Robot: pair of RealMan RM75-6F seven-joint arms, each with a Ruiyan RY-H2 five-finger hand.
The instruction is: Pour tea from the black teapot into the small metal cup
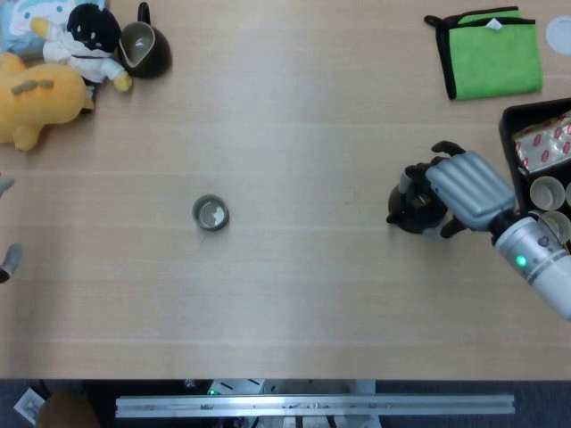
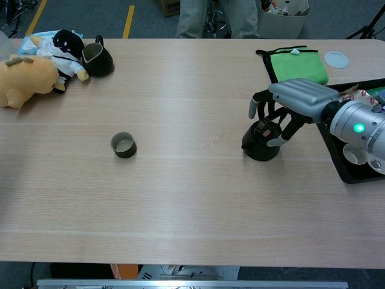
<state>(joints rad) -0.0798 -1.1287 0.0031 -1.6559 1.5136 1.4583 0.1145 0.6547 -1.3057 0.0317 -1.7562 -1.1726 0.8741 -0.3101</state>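
The black teapot (image 1: 412,211) (image 2: 260,141) stands upright at the right of the table, its spout pointing left. My right hand (image 1: 468,189) (image 2: 299,99) hovers over its right side with fingers spread; the fingertips reach down around the pot's top, and no firm grip shows. The small metal cup (image 1: 211,214) (image 2: 123,145) sits alone left of centre, far from the teapot. Only two grey fingertips of my left hand (image 1: 7,259) show at the left edge of the head view, set apart with nothing between them.
A black tray (image 1: 513,120) with paper cups (image 1: 546,192) and a snack packet lies right of the hand. A green cloth (image 1: 492,53) is at the back right. Plush toys (image 1: 40,89) and a black pitcher (image 1: 143,49) fill the back left corner.
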